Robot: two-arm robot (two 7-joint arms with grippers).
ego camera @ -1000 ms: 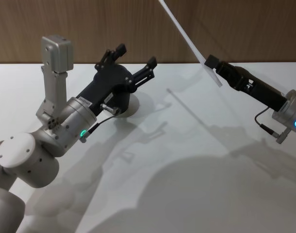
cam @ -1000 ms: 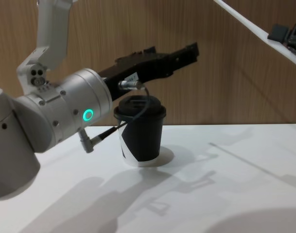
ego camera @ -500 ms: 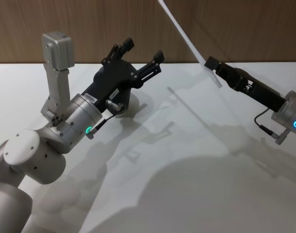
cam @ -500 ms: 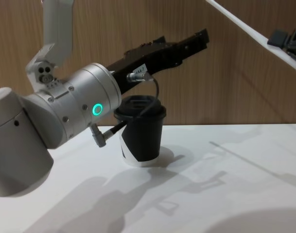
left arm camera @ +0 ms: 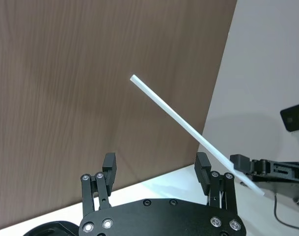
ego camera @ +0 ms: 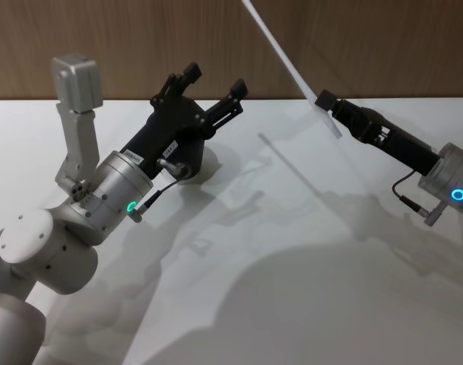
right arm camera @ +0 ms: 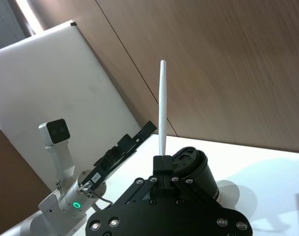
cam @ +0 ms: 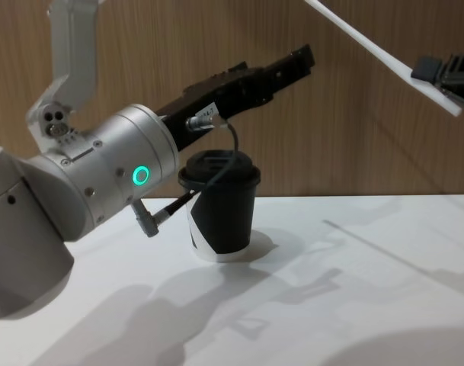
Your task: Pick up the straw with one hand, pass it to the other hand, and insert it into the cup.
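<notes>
Straw first: the long, thin white plastic straw (ego camera: 286,57) is up in the air, well above the white desk (cam: 369,305), pinched near its lower end by the slim black right claw (ego camera: 326,100). Pick-up looks done; handover and insertion are left. The black left claw (ego camera: 214,80) on its silver wrist is spread wide and empty, aimed at the straw but apart from it. The chest view gives me the small black paper cup (cam: 224,210), lid on, standing on the desk under the left arm; in the head view that claw covers most of it. The left wrist view shows the straw beyond the open fingers (left arm camera: 109,164), not between them.
</notes>
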